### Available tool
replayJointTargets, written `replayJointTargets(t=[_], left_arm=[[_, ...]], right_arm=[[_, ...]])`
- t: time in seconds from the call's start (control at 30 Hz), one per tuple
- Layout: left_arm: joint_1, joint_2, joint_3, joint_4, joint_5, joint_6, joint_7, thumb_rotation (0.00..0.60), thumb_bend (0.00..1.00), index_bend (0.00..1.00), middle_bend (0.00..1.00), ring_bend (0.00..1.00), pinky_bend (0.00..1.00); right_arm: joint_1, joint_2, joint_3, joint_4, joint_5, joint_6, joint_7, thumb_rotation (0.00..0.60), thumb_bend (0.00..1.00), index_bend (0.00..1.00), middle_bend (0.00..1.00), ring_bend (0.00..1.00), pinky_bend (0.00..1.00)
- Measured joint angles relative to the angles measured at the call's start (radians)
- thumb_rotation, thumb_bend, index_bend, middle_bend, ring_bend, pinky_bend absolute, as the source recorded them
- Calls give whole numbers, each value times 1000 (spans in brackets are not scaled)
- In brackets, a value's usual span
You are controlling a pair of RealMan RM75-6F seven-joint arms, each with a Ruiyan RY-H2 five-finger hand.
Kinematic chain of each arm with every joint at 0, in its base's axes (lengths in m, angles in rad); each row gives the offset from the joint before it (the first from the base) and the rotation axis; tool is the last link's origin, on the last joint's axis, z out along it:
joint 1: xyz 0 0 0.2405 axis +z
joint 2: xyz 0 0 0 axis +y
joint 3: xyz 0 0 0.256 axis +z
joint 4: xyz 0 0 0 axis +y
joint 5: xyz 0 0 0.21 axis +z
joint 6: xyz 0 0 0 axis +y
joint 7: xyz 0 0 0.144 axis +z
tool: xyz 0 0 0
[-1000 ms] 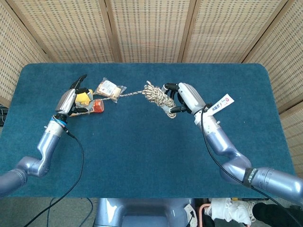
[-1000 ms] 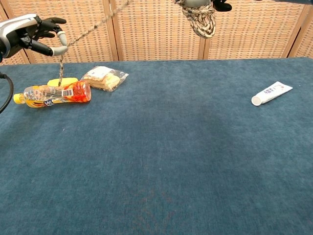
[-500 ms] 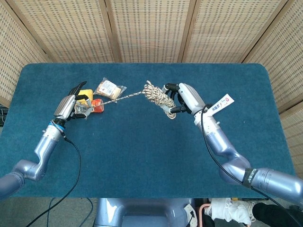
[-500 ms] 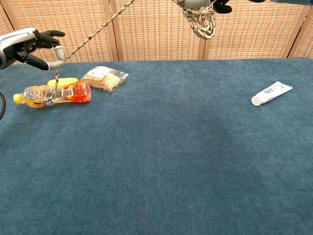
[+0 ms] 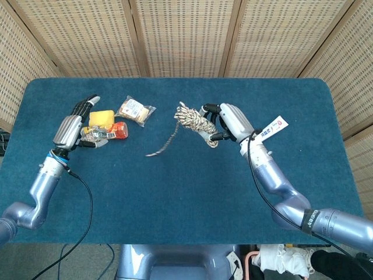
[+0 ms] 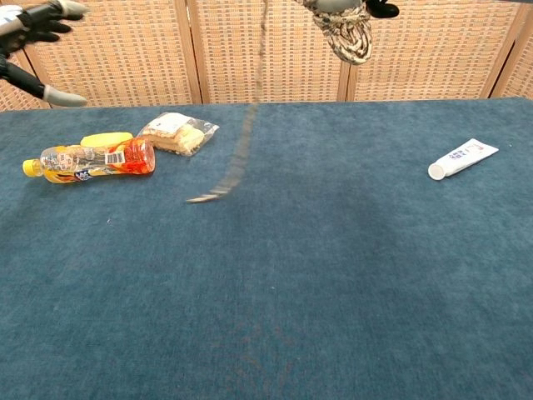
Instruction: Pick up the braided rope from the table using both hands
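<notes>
My right hand [image 5: 230,121] grips the bunched coil of the beige-and-dark braided rope [image 5: 195,119] well above the table; the chest view shows the coil [image 6: 346,29] hanging at the top edge, with only a bit of that hand [image 6: 371,8] showing. The rope's loose tail [image 5: 165,141] dangles free and blurred, its end near the cloth [image 6: 237,150]. My left hand [image 5: 71,121] hovers at the far left beside the bottle, fingers spread and holding nothing; in the chest view it sits at the top left corner [image 6: 33,42].
An orange-labelled bottle [image 6: 92,158] lies on its side at the left, with a yellow block [image 6: 107,138] behind it and a wrapped bread packet [image 6: 176,132] next to that. A white tube [image 6: 462,158] lies at the right on the blue table cloth [image 6: 333,275].
The rope's left end has slipped out of my left hand, and the taut line has dropped into a swinging tail. The left hand moved left and opened. The right hand stayed put.
</notes>
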Motion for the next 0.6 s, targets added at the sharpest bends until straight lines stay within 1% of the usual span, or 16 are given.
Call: replayJointTargets(t=[0.03, 0.1, 0.2, 0.3, 0.4, 0.43, 0.53, 0.6], left_arm=[[21, 25, -3, -40, -12, 20, 47, 600, 0, 0, 0, 0, 0], [42, 48, -8, -78, -29, 42, 99, 600, 0, 0, 0, 0, 0], [90, 92, -16, -145, -77, 84, 214, 600, 0, 0, 0, 0, 0], [140, 148, -17, -244, -135, 122, 348, 600, 0, 0, 0, 0, 0], [195, 208, -8, -363, -198, 172, 508, 600, 0, 0, 0, 0, 0], [221, 232, -3, -422, -224, 197, 578, 600, 0, 0, 0, 0, 0], [281, 291, 11, -575, -287, 258, 731, 600, 0, 0, 0, 0, 0], [320, 324, 20, -652, -320, 290, 788, 600, 0, 0, 0, 0, 0]], right_arm=[[-1, 1, -5, 0, -8, 3, -8, 600, 964, 662, 801, 645, 852], [-3, 4, -12, 0, -19, 7, -18, 600, 964, 662, 801, 645, 852], [-6, 7, -20, 0, -31, 12, -31, 600, 964, 662, 801, 645, 852], [-9, 11, -27, 0, -46, 18, -45, 600, 964, 662, 801, 645, 852], [-11, 16, -35, -1, -67, 26, -60, 600, 964, 662, 801, 645, 852], [-13, 19, -39, -1, -81, 30, -69, 600, 964, 662, 801, 645, 852], [-17, 26, -53, -4, -116, 41, -90, 600, 964, 662, 801, 645, 852], [-20, 33, -61, -8, -135, 46, -101, 600, 964, 662, 801, 645, 852]])
